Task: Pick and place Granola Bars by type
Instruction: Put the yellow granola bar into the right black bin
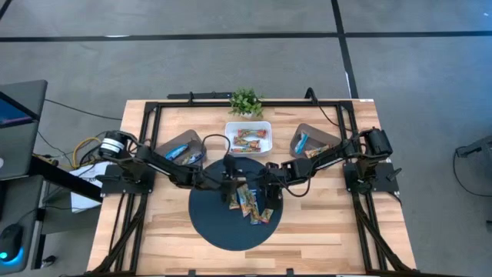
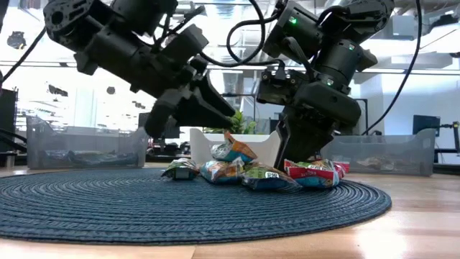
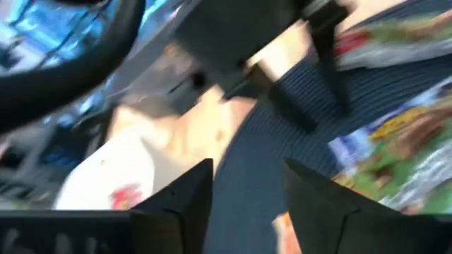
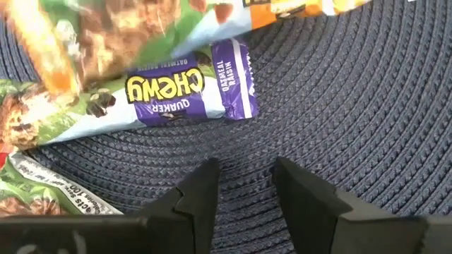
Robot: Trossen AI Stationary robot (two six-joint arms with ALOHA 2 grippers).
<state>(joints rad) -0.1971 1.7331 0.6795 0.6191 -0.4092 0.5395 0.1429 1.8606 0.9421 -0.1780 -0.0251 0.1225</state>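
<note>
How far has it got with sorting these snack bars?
Partly done: bars already lie in the left bin, the white tray and the right bin. Both end effectors, left and right, are empty over the mat. A small pile of bars remains.

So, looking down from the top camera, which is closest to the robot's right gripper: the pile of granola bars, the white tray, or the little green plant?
From the right gripper:
1. Pile of granola bars, beside it on the round blue mat.
2. White tray, behind the mat in the middle.
3. Green plant, at the table's back edge behind the tray.
</note>
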